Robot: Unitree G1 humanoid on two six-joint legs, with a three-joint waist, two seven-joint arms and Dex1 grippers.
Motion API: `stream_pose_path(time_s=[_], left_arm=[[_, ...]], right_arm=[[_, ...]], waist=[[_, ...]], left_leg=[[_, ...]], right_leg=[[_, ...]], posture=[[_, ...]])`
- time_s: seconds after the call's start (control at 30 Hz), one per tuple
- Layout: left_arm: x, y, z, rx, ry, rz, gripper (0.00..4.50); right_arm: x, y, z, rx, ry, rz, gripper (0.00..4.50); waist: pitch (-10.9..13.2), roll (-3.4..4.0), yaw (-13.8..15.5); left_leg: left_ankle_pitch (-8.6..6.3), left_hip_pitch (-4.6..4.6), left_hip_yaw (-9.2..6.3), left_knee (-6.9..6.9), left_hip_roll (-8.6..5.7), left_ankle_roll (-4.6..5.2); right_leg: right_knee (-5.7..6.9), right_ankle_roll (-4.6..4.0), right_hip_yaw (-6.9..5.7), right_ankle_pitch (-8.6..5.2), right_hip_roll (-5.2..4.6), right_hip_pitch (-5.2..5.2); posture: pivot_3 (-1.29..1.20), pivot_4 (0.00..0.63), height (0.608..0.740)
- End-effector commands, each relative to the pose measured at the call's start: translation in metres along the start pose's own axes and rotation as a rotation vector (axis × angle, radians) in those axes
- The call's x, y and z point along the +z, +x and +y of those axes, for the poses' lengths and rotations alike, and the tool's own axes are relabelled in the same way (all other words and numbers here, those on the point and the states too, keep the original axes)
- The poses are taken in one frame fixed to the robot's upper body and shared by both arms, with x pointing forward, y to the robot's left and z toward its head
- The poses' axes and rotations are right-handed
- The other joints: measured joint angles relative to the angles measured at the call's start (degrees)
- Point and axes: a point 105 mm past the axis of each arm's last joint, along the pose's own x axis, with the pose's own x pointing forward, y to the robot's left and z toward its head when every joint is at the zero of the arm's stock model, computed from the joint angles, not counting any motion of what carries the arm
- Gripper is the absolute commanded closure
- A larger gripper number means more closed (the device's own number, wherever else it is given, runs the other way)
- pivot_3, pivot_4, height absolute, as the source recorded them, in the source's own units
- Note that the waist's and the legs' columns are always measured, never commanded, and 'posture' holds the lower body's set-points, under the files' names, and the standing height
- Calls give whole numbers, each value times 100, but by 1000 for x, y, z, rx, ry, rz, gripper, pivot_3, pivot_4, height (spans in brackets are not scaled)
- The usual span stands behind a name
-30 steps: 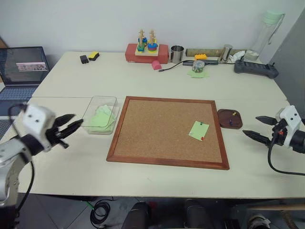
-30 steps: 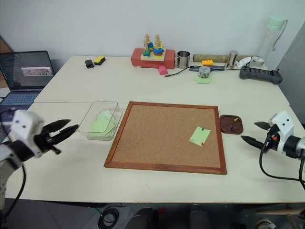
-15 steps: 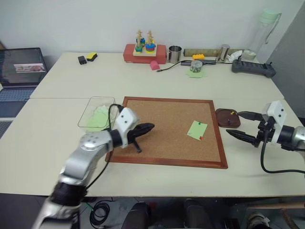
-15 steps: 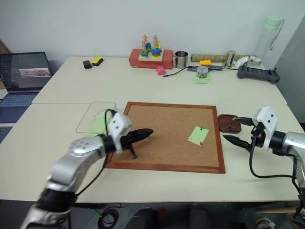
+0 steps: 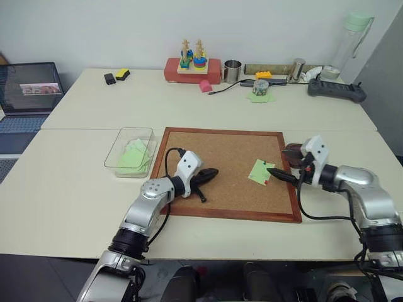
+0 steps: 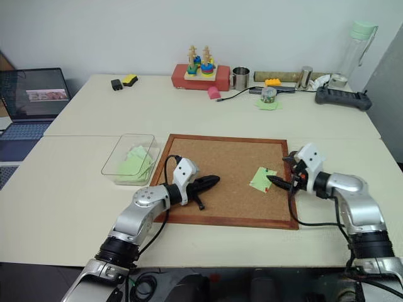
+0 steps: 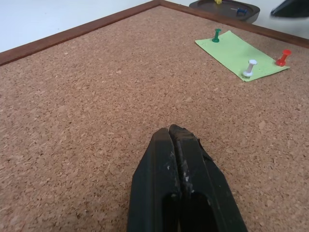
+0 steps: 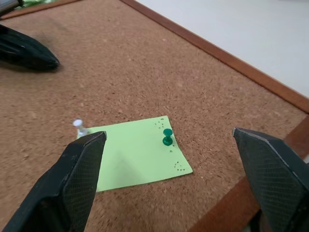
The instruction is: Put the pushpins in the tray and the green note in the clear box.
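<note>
The green note lies on the right part of the cork board, held by a green pushpin, a white one and a red one. My right gripper is open just above the board, its fingers reaching over the note's right edge. The dark brown tray sits right of the board, partly hidden behind that gripper, with a yellow and a blue pin inside. My left gripper is shut and empty, low over the board's middle left. The clear box left of the board holds green paper.
A laptop stands at the far left. Along the table's back edge are a red block with stacking toys, a metal cup, a power strip and a tall clear bottle.
My left arm swung from beside the clear box to over the cork board and its gripper shut. My right gripper moved left from beside the tray to the note, staying open.
</note>
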Motion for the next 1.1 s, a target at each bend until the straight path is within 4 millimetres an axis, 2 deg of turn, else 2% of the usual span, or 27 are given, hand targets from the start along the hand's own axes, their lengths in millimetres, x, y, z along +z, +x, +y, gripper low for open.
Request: stream_pose_path(time_s=[0.03,0.23,0.37,0.6,0.63,0.67,0.87,1.07,1.1], left_arm=[[-15,2,-8,-11,-29,43,4494],[-18,1,-9,-3,-35,50,4494],[-19,1,-10,-3,-38,52,4500],[-20,1,-11,-6,-42,57,4500],[-20,1,-12,-7,-43,59,4500],[-21,1,-12,-8,-43,60,4500],[-22,2,-12,-13,-44,71,4500],[-26,1,-10,-5,-48,88,4500],[-27,1,-11,-5,-48,92,4500]], right_arm=[[5,10,-6,-7,-30,-16,93],[0,19,-10,0,-32,-15,93],[-1,19,-9,12,-37,-24,602],[0,19,-5,35,-79,-31,2062],[0,20,-5,38,-88,-29,2128],[0,20,-4,39,-95,-28,2468],[-2,19,-2,54,-126,-20,3282],[1,18,1,73,-144,-32,4487],[3,18,2,78,-148,-36,4487]], waist=[[-1,0,0],[-5,3,6],[-7,6,-4],[-8,8,-6],[-8,9,-6],[-8,9,-6],[-9,10,-6],[-10,11,-6],[-10,11,-6]], left_leg=[[0,1,-1,0,1,0],[0,1,-2,-1,0,0],[0,2,-2,-1,1,0],[0,2,-2,-1,1,0],[0,2,-2,-1,1,0],[0,2,-2,-1,1,0],[0,2,-2,-1,1,0],[0,3,-2,-1,1,0],[0,3,-2,-1,1,0]], right_leg=[[1,0,-1,0,0,1],[1,0,-2,1,-1,0],[3,0,-2,1,0,0],[4,0,-2,1,0,0],[3,0,-2,1,0,0],[3,0,-2,1,0,0],[4,0,-2,1,0,0],[4,0,-2,1,0,1],[4,0,-2,1,0,1]], posture=[[0,150,740],[0,150,740],[0,150,740],[0,150,740],[0,150,740],[0,150,740],[0,150,740],[0,150,740],[0,150,740]])
